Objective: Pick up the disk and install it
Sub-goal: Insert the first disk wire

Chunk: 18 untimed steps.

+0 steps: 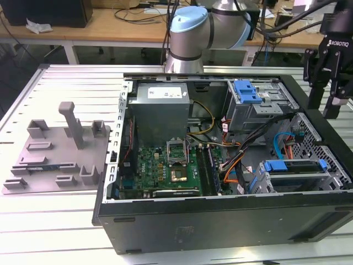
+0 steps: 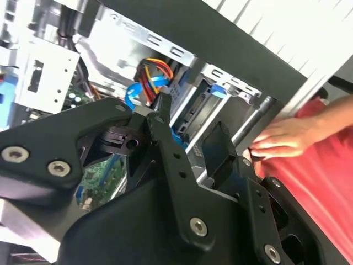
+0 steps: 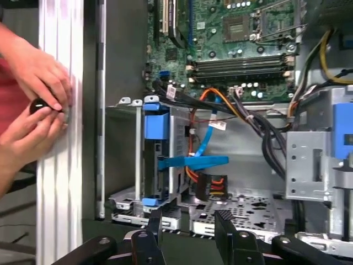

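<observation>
Blue-framed, the disk (image 3: 155, 124) sits in the drive cage (image 1: 336, 174) at the near corner of the case (image 1: 220, 221), on the exterior view's right. Above the case's far right hangs the gripper (image 1: 322, 107), fingers wide apart and empty. A person's hands (image 3: 33, 105) are at the table (image 1: 71, 83) edge beside the case.

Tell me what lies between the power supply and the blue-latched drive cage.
Yellow and black cables cross that gap between power supply and drive cage, seen in the exterior view.
</observation>
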Each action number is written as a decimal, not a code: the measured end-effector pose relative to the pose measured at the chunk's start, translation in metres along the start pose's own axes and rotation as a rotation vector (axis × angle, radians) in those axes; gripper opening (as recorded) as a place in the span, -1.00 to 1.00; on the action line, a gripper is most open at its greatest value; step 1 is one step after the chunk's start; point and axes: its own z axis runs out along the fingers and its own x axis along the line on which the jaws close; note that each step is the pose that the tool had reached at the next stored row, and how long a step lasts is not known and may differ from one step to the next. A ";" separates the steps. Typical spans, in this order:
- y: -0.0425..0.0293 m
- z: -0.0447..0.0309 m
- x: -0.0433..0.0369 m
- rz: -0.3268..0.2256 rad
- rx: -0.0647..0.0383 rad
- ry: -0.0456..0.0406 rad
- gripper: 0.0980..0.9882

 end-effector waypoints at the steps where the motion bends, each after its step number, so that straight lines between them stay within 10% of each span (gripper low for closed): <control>1: 0.0003 0.0003 -0.0001 0.006 0.003 0.0090 -0.08; 5: 0.0013 0.0017 -0.0009 0.028 0.014 0.0323 -0.08; 11: 0.0088 0.0043 -0.0049 0.035 0.023 0.0322 -0.08; 12: 0.0089 0.0042 -0.0059 0.036 0.024 0.0446 -0.08; 18: 0.0092 0.0036 -0.0124 0.083 0.069 0.0468 -0.08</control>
